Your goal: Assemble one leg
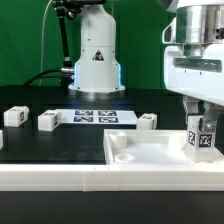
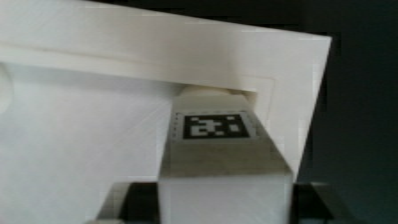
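Note:
My gripper (image 1: 199, 122) is shut on a leg (image 1: 201, 137), a small white block with a black-and-white tag. It holds the leg upright over the corner of the large white panel (image 1: 150, 150) at the exterior view's right. In the wrist view the leg (image 2: 221, 150) runs from between my dark fingers (image 2: 143, 200) to the panel's corner (image 2: 231, 70), its far end at the raised rim. I cannot tell whether the leg touches the panel. Four more legs lie on the black table.
The marker board (image 1: 97, 117) lies flat on the table behind the panel. The robot's white base (image 1: 97, 60) stands at the back. A white ledge (image 1: 60, 176) runs along the front edge. A green backdrop is behind.

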### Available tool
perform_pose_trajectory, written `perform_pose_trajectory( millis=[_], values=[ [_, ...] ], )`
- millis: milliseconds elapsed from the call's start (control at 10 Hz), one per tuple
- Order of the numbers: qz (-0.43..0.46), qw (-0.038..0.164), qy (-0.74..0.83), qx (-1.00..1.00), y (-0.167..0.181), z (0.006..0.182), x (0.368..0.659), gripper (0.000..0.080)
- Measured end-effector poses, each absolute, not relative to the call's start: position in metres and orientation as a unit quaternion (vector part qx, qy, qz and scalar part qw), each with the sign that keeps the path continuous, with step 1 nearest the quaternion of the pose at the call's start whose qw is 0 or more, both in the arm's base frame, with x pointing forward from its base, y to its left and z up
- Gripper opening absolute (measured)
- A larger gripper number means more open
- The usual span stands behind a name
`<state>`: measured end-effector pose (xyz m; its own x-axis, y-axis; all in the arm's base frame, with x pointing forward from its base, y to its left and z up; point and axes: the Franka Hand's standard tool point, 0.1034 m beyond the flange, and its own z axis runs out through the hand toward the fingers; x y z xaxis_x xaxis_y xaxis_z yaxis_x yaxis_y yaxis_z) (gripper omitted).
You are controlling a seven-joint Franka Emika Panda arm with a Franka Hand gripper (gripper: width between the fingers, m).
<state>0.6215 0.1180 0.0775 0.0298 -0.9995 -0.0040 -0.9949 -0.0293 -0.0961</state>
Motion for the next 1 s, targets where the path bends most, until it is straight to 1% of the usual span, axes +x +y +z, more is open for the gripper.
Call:
perform_pose_trajectory(
  millis=[600,700,800,900,1000],
  values=[
    [-0.022,0.044,0.746,-0.664,0.1172,0.0775,0.6217,0.0291],
    [-0.023,0.044,0.746,-0.664,0.1174,0.0775,0.6217,0.0449],
    [-0.023,0.044,0.745,-0.665,0.1175,0.0775,0.6217,0.0574],
    [-0.023,0.044,0.743,-0.667,0.1175,0.0776,0.6218,0.0574],
    [-0.024,0.044,0.73,-0.681,0.1172,0.0778,0.6221,0.0634]
  ],
)
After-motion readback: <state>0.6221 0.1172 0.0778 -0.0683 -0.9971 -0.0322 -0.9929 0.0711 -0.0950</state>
